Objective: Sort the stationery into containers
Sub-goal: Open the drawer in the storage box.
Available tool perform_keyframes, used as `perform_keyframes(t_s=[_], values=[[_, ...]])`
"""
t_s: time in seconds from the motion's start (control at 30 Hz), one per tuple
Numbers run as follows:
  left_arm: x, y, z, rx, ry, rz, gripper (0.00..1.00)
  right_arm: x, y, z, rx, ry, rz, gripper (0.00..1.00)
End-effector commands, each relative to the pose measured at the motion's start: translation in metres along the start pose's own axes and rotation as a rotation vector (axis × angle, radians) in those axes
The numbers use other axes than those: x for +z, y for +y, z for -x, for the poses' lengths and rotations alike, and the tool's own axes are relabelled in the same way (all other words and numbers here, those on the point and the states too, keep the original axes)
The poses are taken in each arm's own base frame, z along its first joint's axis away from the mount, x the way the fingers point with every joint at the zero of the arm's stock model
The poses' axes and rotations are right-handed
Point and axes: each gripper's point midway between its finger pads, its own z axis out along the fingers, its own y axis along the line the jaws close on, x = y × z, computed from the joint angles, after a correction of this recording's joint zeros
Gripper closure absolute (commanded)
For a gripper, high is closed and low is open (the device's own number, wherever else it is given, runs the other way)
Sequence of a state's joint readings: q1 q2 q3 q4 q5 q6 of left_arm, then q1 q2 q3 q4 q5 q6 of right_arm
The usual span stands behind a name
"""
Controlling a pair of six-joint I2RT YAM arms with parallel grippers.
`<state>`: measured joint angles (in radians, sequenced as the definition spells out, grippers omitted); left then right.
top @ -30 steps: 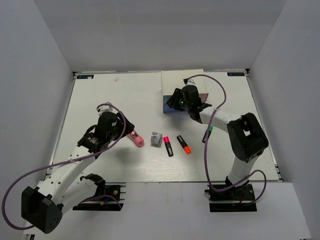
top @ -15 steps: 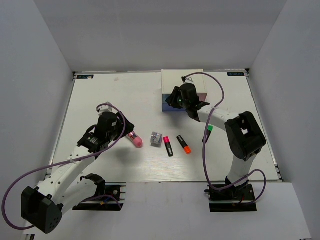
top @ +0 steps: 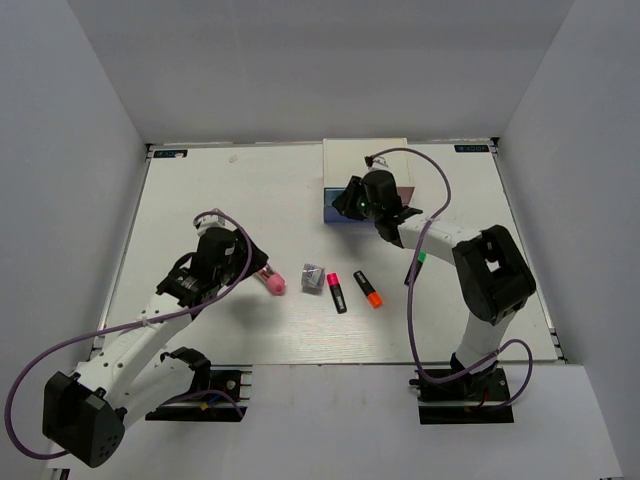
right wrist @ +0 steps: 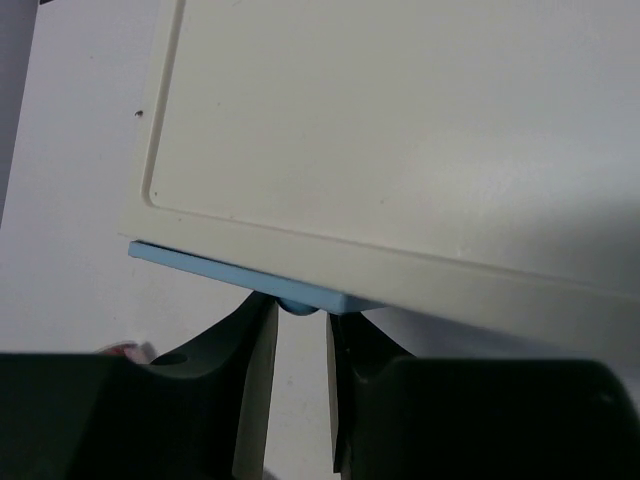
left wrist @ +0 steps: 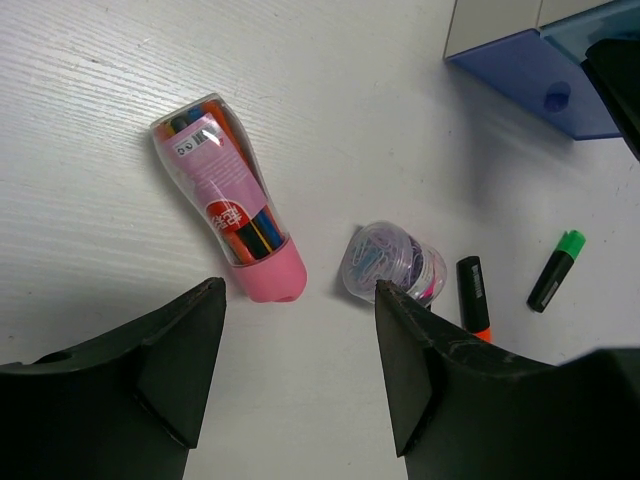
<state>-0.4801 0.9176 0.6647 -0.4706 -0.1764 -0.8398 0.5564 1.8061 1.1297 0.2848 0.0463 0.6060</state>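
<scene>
- The right claw (right wrist: 297, 345) is up at the white cabinet (right wrist: 400, 130). It is set narrow, with 1 finger each side of the round knob (right wrist: 298, 306) on the light blue drawer (right wrist: 235, 272) — whether it grips the knob yet, I cannot tell.
- The step in hand, by my read, is getting that drawer open. To do it well, pinch the knob squarely, then pull straight out along the drawer's line. A skewed tug could slip off or drag the cabinet.
- The left claw (left wrist: 300, 370) hangs wide and empty over the pink cylinder (left wrist: 228, 195), which lies on its side on the tabletop (left wrist: 100, 60).
- Just beside the cylinder sits the small clear tub (left wrist: 392, 263). Next come the pink highlighter (top: 336, 292) and the orange highlighter (left wrist: 473, 297), with the green highlighter (left wrist: 556, 270) further right.
- As for containers, the blue-violet drawer (left wrist: 530, 75) sits at the cabinet's foot. The drawer insides are hidden, and all 5 pieces lie out on the tabletop — nothing sorted yet, I judge.
</scene>
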Motion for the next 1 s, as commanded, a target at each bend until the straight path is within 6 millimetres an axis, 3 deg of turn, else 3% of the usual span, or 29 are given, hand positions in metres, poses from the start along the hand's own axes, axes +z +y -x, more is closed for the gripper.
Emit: perform_keyframes(t_s=[0.0,0.17,0.53,0.83,0.87,0.97], values=[[-0.002,0.002,0.002,-0.008,-0.015,0.002,0.29,-0.016,0.019,0.013,-0.004,-0.039,0.074,0.99],[0.000,0.006,-0.005,-0.013,0.004,0.009,0.27,-0.029,0.012,0.004,0.003,-0.027,0.061,1.00],[0.002,0.014,-0.011,-0.016,0.026,0.049,0.14,-0.064,0.028,-0.036,0.021,0.082,0.143,1.00],[0.022,0.018,-0.020,-0.017,0.060,0.088,0.13,-0.084,0.026,-0.059,0.035,0.123,0.141,1.00],[0.024,0.016,-0.020,-0.028,0.058,0.088,0.13,-0.085,0.026,-0.062,0.039,0.126,0.140,0.99],[0.033,0.023,-0.028,-0.042,0.083,0.119,0.13,-0.087,0.028,-0.065,0.029,0.129,0.152,0.75]])
